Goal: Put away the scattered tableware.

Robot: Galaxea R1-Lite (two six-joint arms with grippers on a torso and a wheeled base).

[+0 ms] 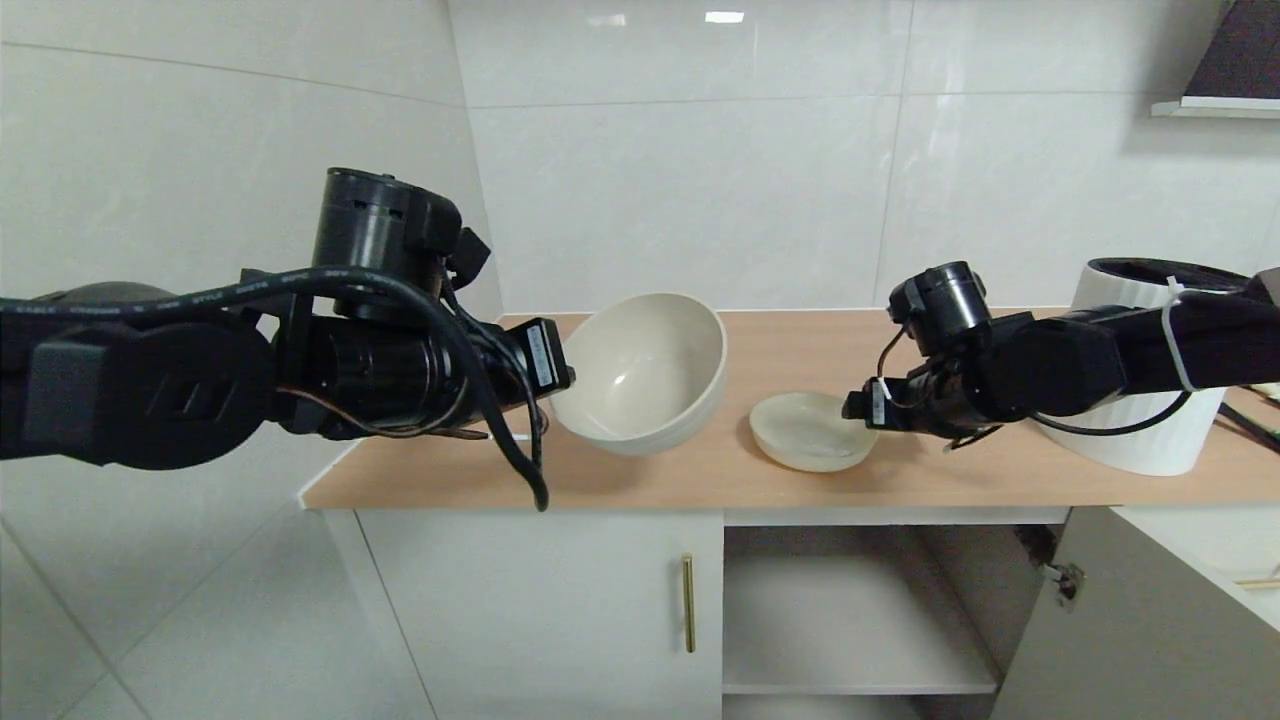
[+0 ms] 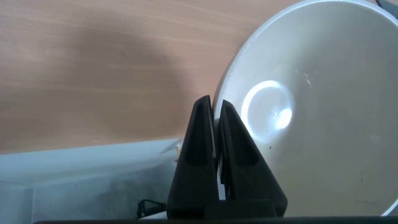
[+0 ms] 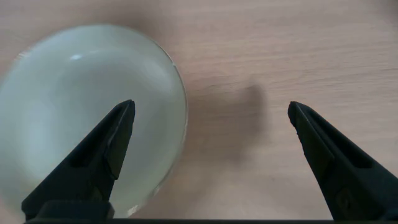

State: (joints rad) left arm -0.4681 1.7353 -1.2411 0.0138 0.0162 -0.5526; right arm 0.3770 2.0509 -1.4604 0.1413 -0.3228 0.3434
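Left gripper point(image 2: 213, 102) is pinching the cream bowl point(image 1: 640, 375) tight by its rim, clear up close; the head view is showing that bowl tipping sideways at the counter's point(image 1: 800, 340) left end. Right gripper point(image 3: 210, 106) is hovering spread wide, one finger over the small dish point(image 3: 74, 99) beside the bowl

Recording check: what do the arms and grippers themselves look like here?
The left arm and right arm are matte black with cylindrical joints. A thick black cable loops off the left one; a white zip tie rings the right. The left gripper and right gripper each have two black wedge-shaped fingers tapering to narrow tips.
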